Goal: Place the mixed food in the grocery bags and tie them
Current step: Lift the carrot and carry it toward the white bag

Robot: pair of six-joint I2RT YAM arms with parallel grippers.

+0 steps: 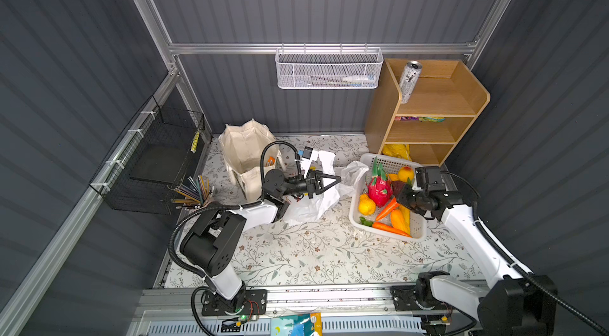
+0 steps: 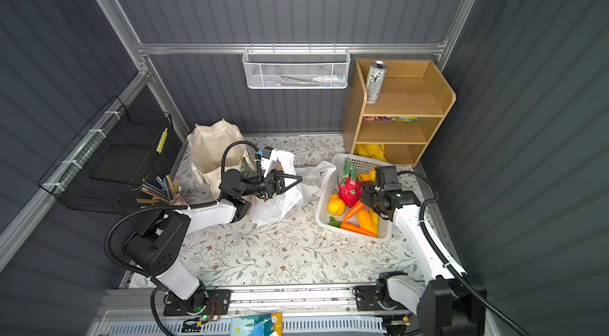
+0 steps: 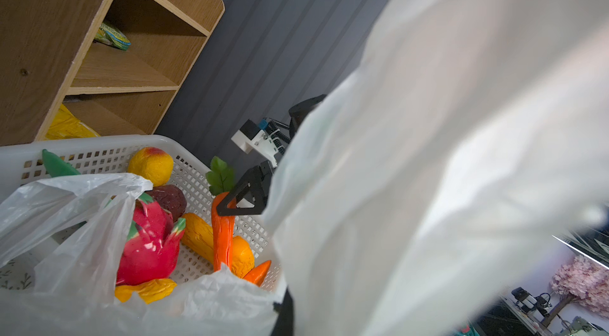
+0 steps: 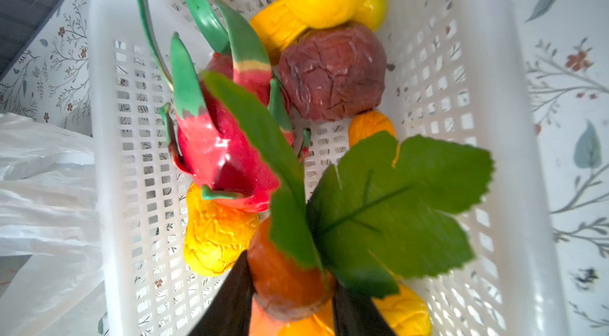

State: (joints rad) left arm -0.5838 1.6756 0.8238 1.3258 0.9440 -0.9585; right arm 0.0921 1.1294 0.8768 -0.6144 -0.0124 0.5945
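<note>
A: Right gripper [image 4: 291, 304]?
B: Clamped on the carrot [image 3: 221, 232] top, in the basket [image 4: 99, 120], among the fruit [image 4: 224, 159].
A: Left gripper [image 1: 336, 181]?
B: Closed, over the bag [image 1: 313, 206] beside the basket; whether it pinches film, can't tell.
A: Room?
B: Floral cloth [image 1: 313, 252], grey ribbed walls [image 1: 329, 5], tote [image 1: 244, 146] at the back, can [image 1: 409, 82] on shelf [image 1: 379, 113].
A: Views?
B: The wrist views show the fingers [image 4: 230, 304] on the carrot.

A wooden shelf [image 1: 382, 113] stands at the back right of a floral cloth [image 1: 329, 252]. Just before it sits a white slotted basket [image 1: 354, 199]. A white mesh basket [image 1: 329, 71] hangs on the rear rail, a black wire basket [image 1: 155, 166] on the left wall, with pencils [image 1: 194, 189] beside it.
</note>
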